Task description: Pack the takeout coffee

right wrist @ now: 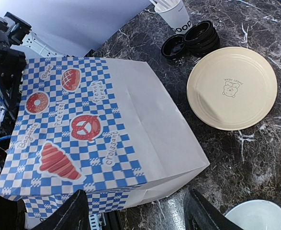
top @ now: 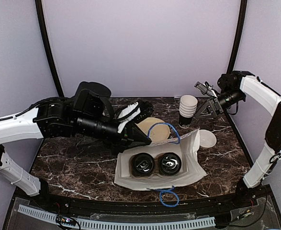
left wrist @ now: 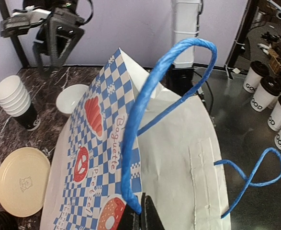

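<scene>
Two takeout coffee cups with black lids stand side by side inside the white paper bag, which is open at the top. My left gripper is shut on the bag's blue rope handle and holds it up at the bag's far rim. My right gripper hangs open and empty at the back right, beside a stack of mostly white cups. In the right wrist view the bag's checkered side lies below its fingers.
A tan plate lies behind the bag. A small white bowl sits to the bag's right. Stacked black lids and a white cup of straws stand at the back. The bag's second blue handle droops forward.
</scene>
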You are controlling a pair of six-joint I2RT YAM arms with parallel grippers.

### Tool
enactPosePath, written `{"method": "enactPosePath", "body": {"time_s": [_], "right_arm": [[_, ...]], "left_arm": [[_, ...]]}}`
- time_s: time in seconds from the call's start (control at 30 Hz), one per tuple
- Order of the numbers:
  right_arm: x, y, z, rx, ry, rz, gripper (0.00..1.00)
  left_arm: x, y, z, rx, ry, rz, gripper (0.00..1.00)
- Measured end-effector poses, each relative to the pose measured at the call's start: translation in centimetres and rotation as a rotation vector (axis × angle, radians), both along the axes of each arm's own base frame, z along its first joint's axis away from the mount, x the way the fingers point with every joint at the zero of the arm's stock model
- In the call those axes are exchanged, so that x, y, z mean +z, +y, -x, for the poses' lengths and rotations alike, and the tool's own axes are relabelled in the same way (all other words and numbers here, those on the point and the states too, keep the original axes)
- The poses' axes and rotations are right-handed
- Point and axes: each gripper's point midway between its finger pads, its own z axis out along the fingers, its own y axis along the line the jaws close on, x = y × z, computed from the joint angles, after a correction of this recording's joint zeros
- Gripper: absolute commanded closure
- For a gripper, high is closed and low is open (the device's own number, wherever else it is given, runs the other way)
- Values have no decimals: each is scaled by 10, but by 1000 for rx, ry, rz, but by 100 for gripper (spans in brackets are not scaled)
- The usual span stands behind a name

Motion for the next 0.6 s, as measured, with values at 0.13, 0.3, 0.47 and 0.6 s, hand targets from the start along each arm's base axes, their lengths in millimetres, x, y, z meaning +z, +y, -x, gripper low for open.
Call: {"method": "enactPosePath", "body": {"time_s": [0.13, 0.3, 0.47, 0.6], "right_arm": [[1, 0, 0, 2, -2, -4, 32], [1, 1, 0, 3, -4, -7, 32], [1, 1, 0, 5, -7, -9, 32], [2, 1, 1, 5, -11, -9, 31]], "left_arm": [[0, 8, -43, 115, -32, -14, 96], [-4, 17, -94, 240, -71, -41, 92], [-8, 13, -121, 306, -115, -72, 74], [-5, 13, -134, 349, -151, -82, 54]]}}
